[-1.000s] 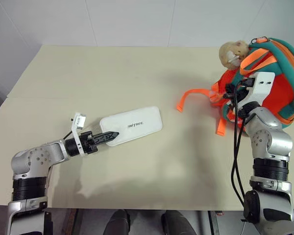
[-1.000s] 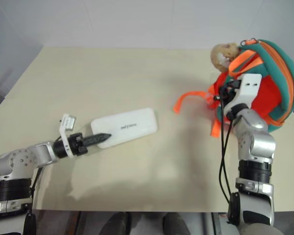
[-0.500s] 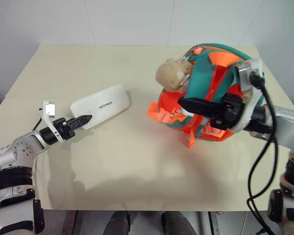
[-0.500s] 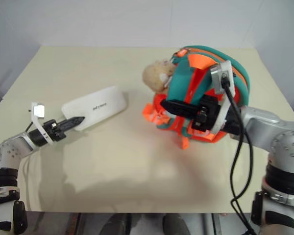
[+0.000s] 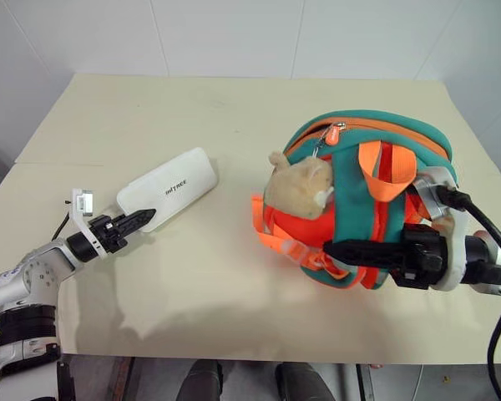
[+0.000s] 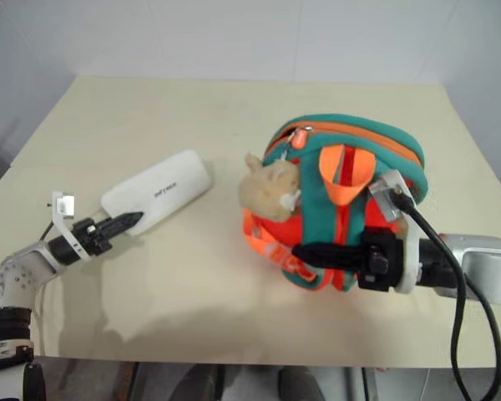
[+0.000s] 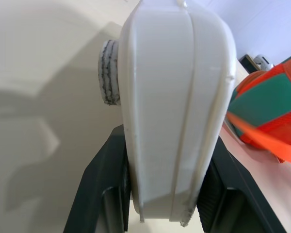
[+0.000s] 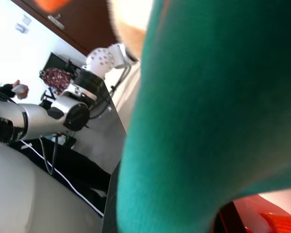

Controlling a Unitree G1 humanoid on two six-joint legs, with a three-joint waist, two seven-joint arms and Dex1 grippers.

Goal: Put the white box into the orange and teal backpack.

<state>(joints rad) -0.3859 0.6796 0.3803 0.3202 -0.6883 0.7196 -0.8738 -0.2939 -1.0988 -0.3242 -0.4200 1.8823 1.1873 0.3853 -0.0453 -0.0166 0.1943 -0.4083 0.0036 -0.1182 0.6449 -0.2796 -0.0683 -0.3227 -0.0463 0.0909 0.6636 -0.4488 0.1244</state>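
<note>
So, going left to right: the left claw (image 5: 142, 220) at the lower left of the frame has its fingers pinched on the near short end of the white box (image 5: 169, 189), and the wrist view shows one finger on each side of the case edge. The box slants toward the middle of the tabletop (image 5: 234, 109), far end pointing up and right. Over on the right side of the frame, the right claw (image 5: 338, 249) is clamped nearly closed on a teal strap of the orange and teal backpack (image 5: 363, 196), with the plush charm (image 5: 299, 184) facing the box. The zipper along the top looks closed to me, can't tell for sure. My take: get the opening wide and facing left first, keep the bag steady, then slide the box in narrow end first without letting that end-grip twist.
</note>
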